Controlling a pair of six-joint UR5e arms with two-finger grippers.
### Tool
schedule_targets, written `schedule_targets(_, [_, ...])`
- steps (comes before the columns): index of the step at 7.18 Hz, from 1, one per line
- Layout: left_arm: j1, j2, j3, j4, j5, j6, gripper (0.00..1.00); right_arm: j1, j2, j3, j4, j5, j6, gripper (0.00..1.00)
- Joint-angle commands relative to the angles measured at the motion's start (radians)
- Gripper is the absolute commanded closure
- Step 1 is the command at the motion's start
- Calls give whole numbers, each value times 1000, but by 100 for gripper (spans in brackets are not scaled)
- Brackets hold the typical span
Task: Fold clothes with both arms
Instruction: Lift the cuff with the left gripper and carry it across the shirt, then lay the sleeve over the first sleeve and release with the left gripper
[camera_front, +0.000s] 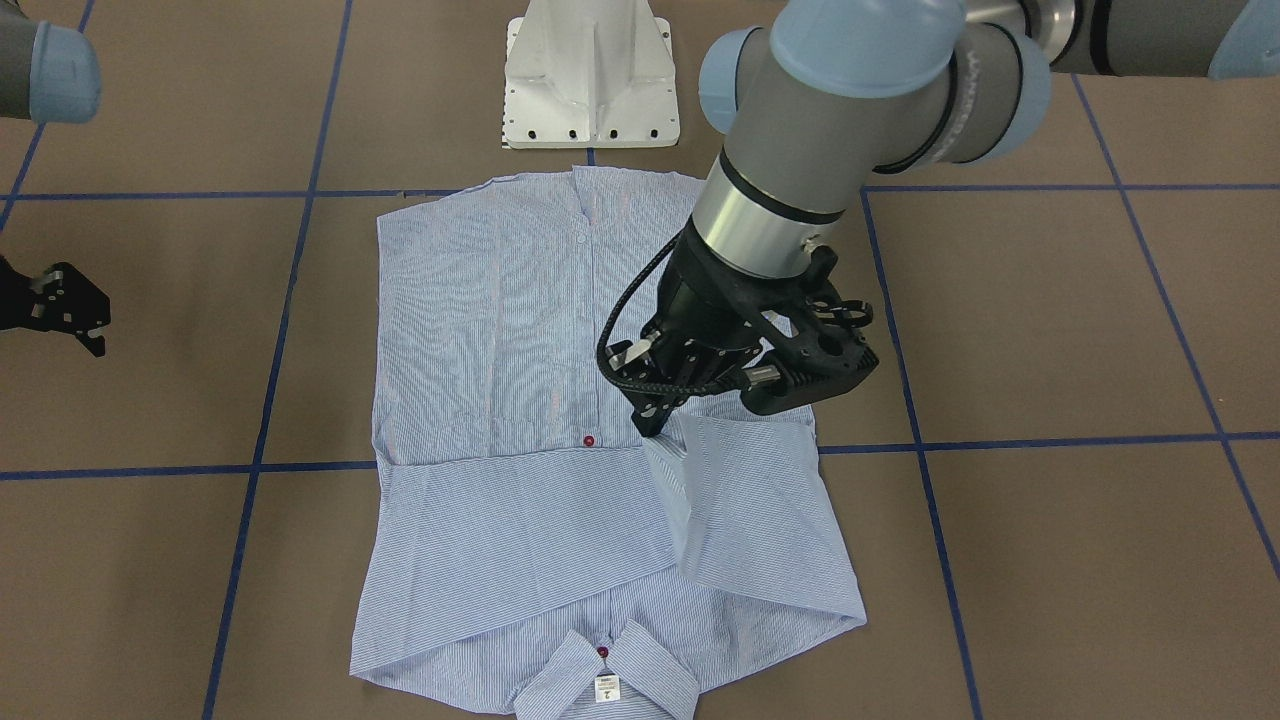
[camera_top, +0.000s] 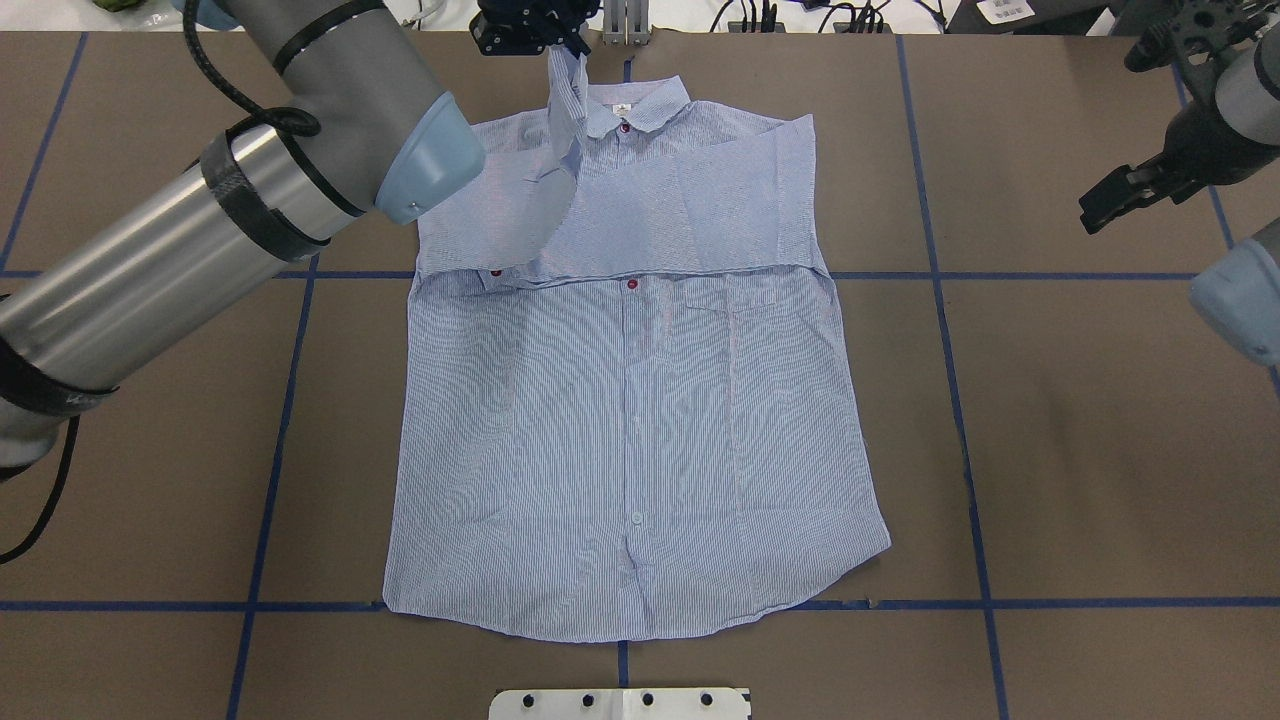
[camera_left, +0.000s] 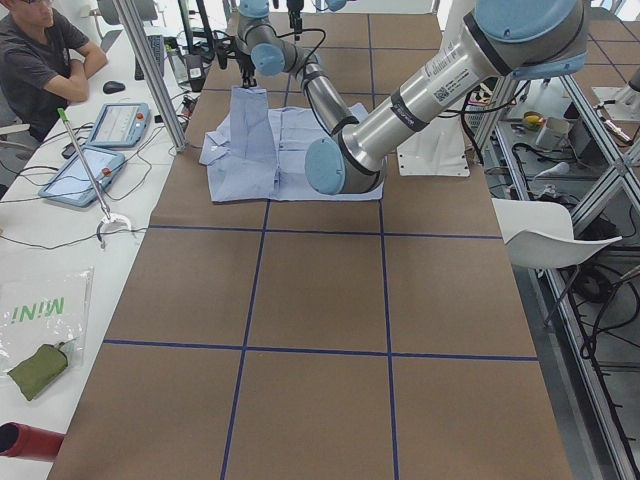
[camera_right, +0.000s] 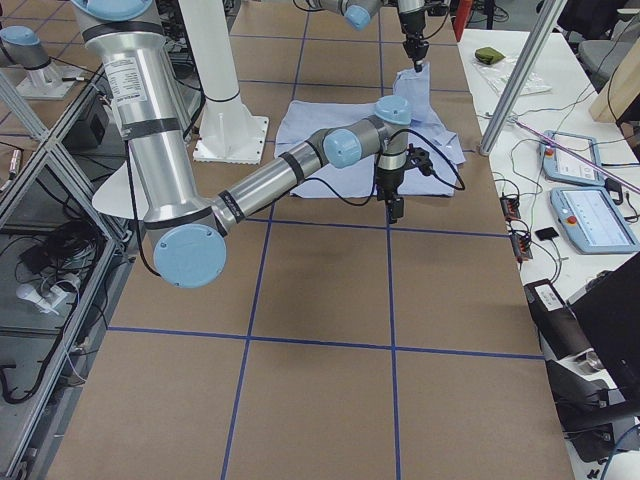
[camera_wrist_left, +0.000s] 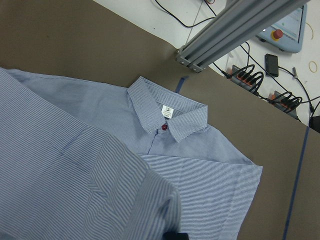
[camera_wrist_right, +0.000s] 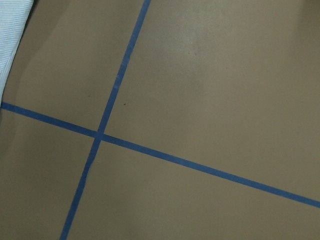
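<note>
The light blue striped shirt (camera_top: 640, 420) lies flat and face up on the brown table, its collar (camera_top: 640, 105) on the far side from the robot. One sleeve is folded flat across the chest. My left gripper (camera_front: 655, 425) hangs over the shirt's upper part, shut on the cuff of the other sleeve (camera_front: 750, 510), which is lifted and drapes down from it. The left wrist view shows the collar (camera_wrist_left: 167, 117) and the held sleeve (camera_wrist_left: 125, 200) close below. My right gripper (camera_top: 1095, 212) hovers over bare table beyond the shirt's side, open and holding nothing.
The white pedestal base (camera_front: 590, 75) stands at the robot's edge of the table. Blue tape lines (camera_wrist_right: 100, 135) cross the brown surface. A person (camera_left: 45, 60) sits at a side bench with tablets (camera_left: 120, 125) and an aluminium post (camera_left: 150, 70).
</note>
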Motion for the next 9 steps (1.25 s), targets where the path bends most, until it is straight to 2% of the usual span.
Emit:
schedule_targets(1, [28, -11, 19, -30, 1, -27, 100, 0, -1, -4, 0, -1, 2, 0])
schedule_targets(3, [78, -5, 57, -87, 14, -39, 100, -1, -1, -5, 0, -4, 3, 0])
schedule_targets(6, [208, -37, 270, -356, 145, -79, 100, -1, -1, -17, 2, -7, 17, 0])
schedule_targets(8, [302, -112, 459, -548, 298, -79, 100, -3, 0, -18, 5, -5, 16, 0])
schedule_targets(9, [313, -112, 485, -588, 317, -77, 100, -1, 0, -18, 5, -5, 16, 0])
